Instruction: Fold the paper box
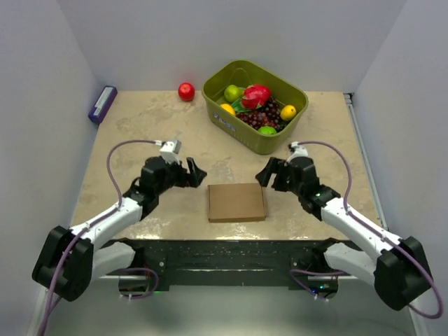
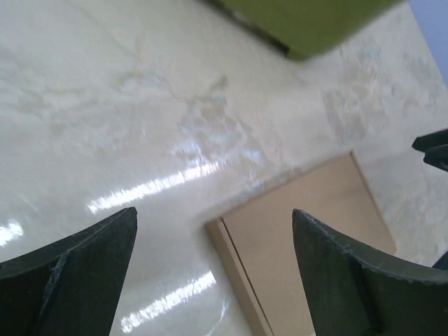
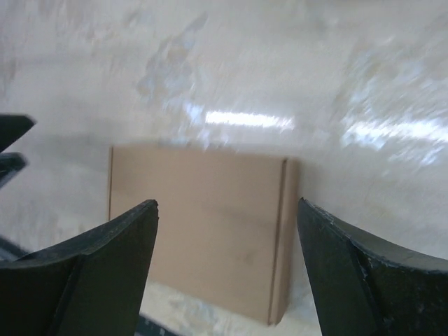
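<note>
Beige worktop [image 1: 140, 133], white walls [image 1: 210, 35] round it. The paper box [image 1: 236, 202] lies flat near the front edge, btwn the left claw [image 1: 194, 173] & the right claw [image 1: 264, 175]. Both claws are wide open, holding nothing, not touching the box. A green basket [image 1: 238, 133] of fruit [image 1: 256, 95] sits behind it.

Lab test booth: plain walls [image 1: 231, 35], tabletop [image 1: 140, 122]

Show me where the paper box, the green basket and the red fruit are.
paper box [image 1: 236, 202]: top external view, middle of its flat upper panel.
green basket [image 1: 228, 122]: top external view, its near left wall.
red fruit [image 1: 185, 92]: top external view, its centre.
</note>
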Controlling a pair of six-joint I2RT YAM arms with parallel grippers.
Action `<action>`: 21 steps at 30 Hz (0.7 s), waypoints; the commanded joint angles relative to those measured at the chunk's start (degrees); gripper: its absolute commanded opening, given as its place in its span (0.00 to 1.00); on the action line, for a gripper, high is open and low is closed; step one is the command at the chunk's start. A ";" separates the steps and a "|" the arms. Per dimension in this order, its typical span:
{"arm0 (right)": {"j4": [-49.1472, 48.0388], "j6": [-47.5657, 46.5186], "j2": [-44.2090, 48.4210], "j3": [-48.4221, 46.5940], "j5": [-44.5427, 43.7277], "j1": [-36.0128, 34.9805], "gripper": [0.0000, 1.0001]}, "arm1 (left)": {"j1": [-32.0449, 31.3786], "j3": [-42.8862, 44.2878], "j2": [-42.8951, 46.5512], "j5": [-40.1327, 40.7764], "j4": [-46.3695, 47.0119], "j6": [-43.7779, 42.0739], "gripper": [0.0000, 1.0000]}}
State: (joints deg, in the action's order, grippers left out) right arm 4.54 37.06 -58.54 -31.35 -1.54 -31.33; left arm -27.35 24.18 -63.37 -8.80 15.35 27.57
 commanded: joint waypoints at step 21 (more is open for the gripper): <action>-2.16 -16.14 13.46 -6.53 9.54 29.66 0.91 | 23.40 18.53 13.19 -4.65 -21.42 -10.26 1.00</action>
